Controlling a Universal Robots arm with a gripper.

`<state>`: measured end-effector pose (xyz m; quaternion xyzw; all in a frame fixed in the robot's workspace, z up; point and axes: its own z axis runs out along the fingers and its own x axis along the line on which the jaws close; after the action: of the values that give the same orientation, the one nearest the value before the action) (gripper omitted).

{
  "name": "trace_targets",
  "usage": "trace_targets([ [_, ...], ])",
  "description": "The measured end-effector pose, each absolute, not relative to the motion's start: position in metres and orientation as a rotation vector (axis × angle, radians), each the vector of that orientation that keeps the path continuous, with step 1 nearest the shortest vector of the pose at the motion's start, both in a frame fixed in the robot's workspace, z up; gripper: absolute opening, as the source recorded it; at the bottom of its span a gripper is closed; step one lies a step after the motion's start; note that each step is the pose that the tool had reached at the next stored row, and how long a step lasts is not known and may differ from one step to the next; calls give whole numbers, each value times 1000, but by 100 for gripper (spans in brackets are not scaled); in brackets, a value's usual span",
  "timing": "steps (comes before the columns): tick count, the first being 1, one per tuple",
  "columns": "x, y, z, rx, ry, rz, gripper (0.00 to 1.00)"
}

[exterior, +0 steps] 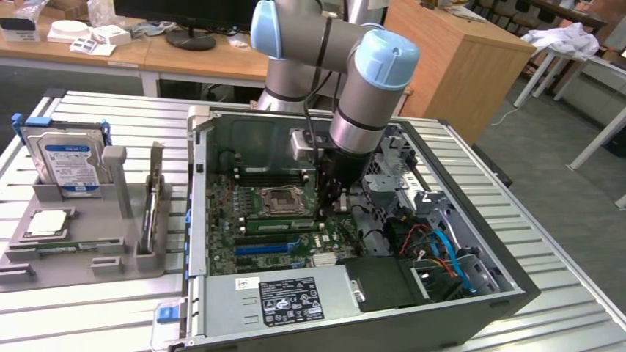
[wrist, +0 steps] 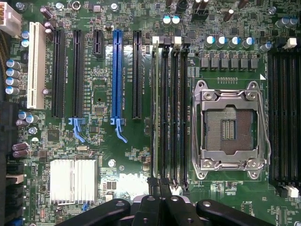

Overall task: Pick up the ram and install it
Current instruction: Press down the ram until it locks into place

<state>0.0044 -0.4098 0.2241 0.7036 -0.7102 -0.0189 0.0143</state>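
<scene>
**Green memory stick stands in its slot, closed gripper at its end**

Green circuit board lines the floor of the open computer case (exterior: pixel 391 315), which lies on its side on a ribbed metal table (exterior: pixel 98 308). The arm reaches down into the case, and the gripper (exterior: pixel 333 209) hangs low over the motherboard (exterior: pixel 245 249), just beside the silver processor socket (exterior: pixel 277 199).

In the wrist view the ram (wrist: pixel 154 108) is seen edge-on as a thin pale line. It stands upright in the outermost of the four black memory slots (wrist: pixel 173 108), on the side away from the processor socket (wrist: pixel 229 125). In the exterior view the ram (exterior: pixel 278 224) is a narrow green strip running along the near side of the socket, towards that view's left from the gripper.

The gripper (wrist: pixel 159 186) has its fingers drawn together with no gap between them. Their tips sit right at one end of the ram. Whether they pinch the stick's edge or only meet above it cannot be told.

On the far side of the ram from the socket, the motherboard (wrist: pixel 99 141) carries several long black expansion slots, one blue slot (wrist: pixel 117 75) and a ribbed silver heat sink (wrist: pixel 73 179).

At the exterior view's left, close beside the case, a grey holder (exterior: pixel 88 253) sits on the table with a hard drive (exterior: pixel 69 161) standing upright in it.
</scene>
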Motion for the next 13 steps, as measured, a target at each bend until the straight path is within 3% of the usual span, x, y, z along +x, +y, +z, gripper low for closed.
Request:
trace_targets([
  [13, 4, -410, 223, 2190, -2211, -59, 11],
])
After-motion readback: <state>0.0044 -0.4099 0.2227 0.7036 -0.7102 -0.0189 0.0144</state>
